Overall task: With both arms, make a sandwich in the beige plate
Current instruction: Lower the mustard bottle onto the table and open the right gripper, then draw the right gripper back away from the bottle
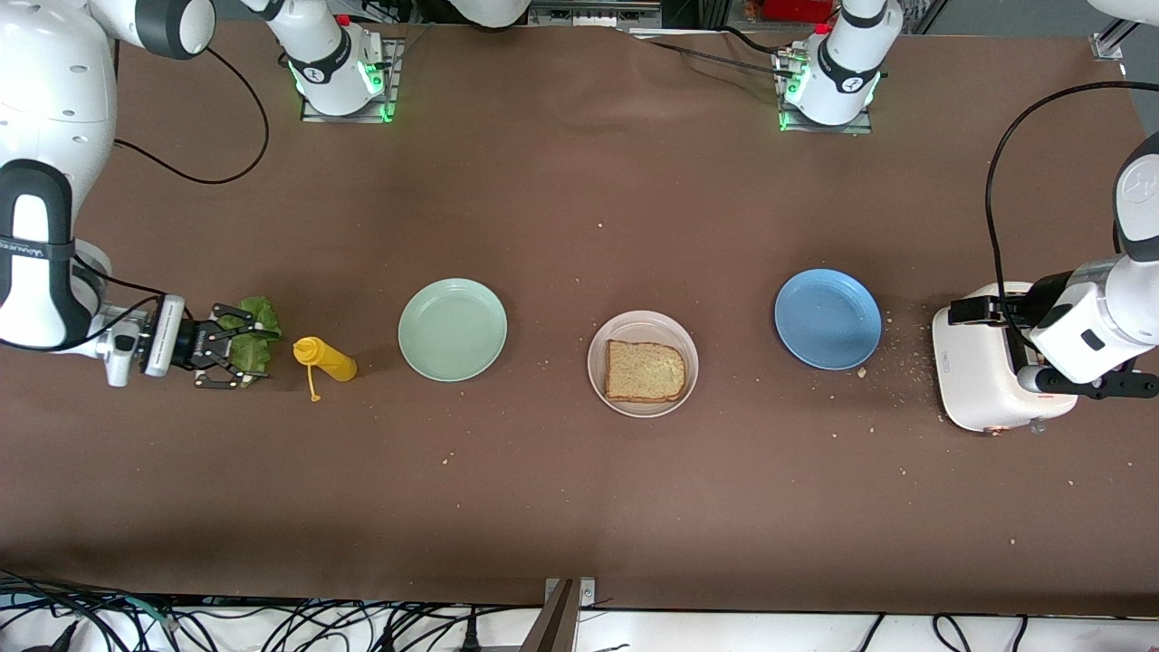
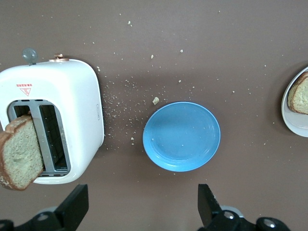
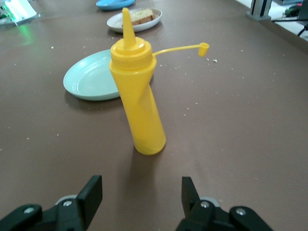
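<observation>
The right gripper (image 1: 237, 355) sits low at the right arm's end of the desk, its fingers spread around the ruffled lettuce leaf (image 1: 255, 319) without visibly pinching it. The yellow squeeze bottle (image 1: 324, 359) stands just beside it, toward the middle. Past the mint-green plate (image 1: 452, 329), the beige plate (image 1: 685, 351) holds one bread slice (image 1: 644, 371), so the leaf must travel along the desk's length. The left gripper (image 2: 143, 207), jaws wide and empty, hovers over the toaster (image 1: 982, 380), where the second slice (image 2: 18, 153) protrudes.
</observation>
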Available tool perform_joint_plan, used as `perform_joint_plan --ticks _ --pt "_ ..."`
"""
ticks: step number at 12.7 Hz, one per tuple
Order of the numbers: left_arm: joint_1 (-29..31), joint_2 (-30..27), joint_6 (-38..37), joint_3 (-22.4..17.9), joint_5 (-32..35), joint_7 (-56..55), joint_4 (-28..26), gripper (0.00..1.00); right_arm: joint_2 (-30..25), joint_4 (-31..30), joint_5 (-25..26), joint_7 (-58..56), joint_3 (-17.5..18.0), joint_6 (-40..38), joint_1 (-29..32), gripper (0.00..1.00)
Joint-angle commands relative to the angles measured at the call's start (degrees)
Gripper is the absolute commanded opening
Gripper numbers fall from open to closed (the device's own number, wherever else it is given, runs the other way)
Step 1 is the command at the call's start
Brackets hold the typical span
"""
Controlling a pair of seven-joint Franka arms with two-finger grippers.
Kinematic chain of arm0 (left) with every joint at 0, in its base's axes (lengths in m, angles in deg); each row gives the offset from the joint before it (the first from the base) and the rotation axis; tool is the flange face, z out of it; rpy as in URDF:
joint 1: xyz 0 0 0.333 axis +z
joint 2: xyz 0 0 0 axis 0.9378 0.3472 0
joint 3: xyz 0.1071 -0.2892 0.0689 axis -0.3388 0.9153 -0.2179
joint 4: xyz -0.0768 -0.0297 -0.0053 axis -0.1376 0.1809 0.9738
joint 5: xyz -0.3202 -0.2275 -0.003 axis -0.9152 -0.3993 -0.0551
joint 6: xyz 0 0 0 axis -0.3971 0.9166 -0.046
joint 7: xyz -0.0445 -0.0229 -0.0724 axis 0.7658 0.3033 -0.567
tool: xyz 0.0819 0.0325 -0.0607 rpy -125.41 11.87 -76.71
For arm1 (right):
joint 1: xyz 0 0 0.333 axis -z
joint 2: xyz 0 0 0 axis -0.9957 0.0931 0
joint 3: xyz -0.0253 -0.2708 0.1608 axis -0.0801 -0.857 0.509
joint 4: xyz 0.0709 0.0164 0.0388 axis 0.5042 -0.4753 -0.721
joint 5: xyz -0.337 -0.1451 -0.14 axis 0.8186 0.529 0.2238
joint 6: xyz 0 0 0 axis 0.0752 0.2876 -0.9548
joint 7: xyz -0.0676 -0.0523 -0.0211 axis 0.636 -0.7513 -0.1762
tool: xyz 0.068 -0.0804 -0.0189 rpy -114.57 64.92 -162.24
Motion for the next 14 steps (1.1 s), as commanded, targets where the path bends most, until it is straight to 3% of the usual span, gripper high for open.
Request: perform_joint_plan --ticks 1,3,6,14 --pt "-0.6 -0.2 -0.5 0.1 2.6 -0.8 0.0 1.0 -2.0 4.5 7.1 9.4 -2.2 0.2 -1.8 0.76" --pt "-0.6 -0.2 -0.5 0.1 2.6 -0.8 0.0 1.0 -4.9 7.2 13.1 18.1 -2.7 0.1 -3.1 0.8" --pt "-0.6 -0.2 -0.5 0.1 2.6 -0.7 0.0 1.0 -10.6 8.0 23.0 31.8 -2.7 -0.2 -4.3 0.94" --pt "-0.6 -0.2 -0.5 0.1 2.6 -0.8 0.0 1.0 -25.1 10.8 48.1 69.1 -2.3 -2.4 -9.6 0.98"
